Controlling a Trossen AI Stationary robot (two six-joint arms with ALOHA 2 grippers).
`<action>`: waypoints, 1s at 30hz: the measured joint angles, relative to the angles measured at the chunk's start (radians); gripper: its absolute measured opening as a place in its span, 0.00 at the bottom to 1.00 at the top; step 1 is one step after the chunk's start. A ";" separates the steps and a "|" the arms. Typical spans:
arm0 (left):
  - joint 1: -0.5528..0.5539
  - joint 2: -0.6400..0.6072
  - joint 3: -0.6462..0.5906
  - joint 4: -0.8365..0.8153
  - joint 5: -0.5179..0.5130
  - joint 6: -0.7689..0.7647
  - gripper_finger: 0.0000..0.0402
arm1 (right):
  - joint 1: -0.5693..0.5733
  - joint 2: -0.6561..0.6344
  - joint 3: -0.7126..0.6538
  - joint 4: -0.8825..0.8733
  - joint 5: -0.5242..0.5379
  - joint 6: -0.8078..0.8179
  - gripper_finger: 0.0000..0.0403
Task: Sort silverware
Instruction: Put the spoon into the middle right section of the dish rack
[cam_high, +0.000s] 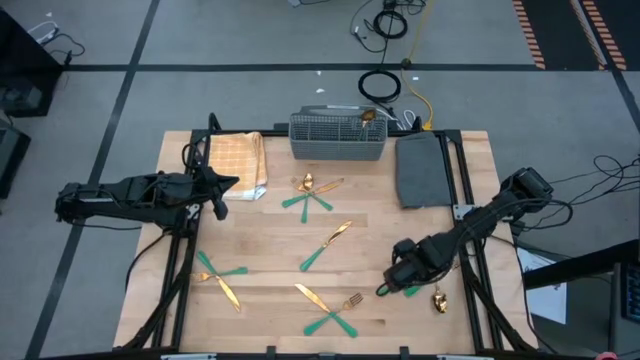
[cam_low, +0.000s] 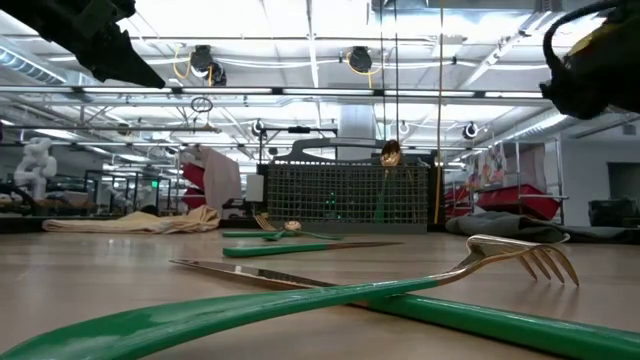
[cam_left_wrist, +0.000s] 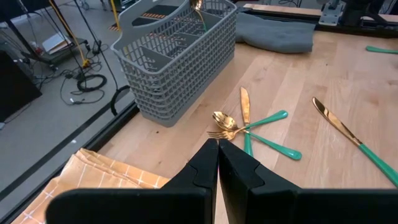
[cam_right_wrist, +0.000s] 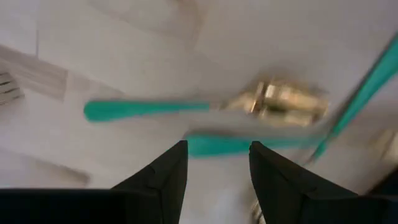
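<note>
While my arms work over a pale wooden table (cam_high: 270, 310) set on a grey floor crossed by dark lines, the low view shows a wide hall with ceiling lights behind it. One grey basket (cam_high: 337, 138) stands at the far edge with one spoon (cam_high: 366, 116) upright in it, one checked cloth (cam_high: 238, 162) and one grey pad (cam_high: 421, 170) to either side. Four loose clusters of silverware (cam_high: 312, 195) lie spread on the wood. My right gripper (cam_high: 398, 284), fingers parted, hangs low over teal handles near the right edge; my left gripper (cam_high: 218, 193) waits pinched shut beside the cloth.

Cutlery basket (cam_high: 337, 138) stands between cloth (cam_high: 238, 163) and mat (cam_high: 421, 170).
</note>
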 joint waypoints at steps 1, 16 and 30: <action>0.000 0.000 0.000 0.000 0.000 0.000 0.05 | -0.008 0.000 0.000 0.017 -0.014 0.033 0.40; 0.000 0.000 0.000 0.010 0.130 0.047 0.05 | 0.022 0.000 0.002 0.150 0.148 0.611 0.40; 0.000 0.000 0.000 0.013 0.159 0.053 0.05 | 0.003 0.000 0.001 0.027 0.126 0.630 0.40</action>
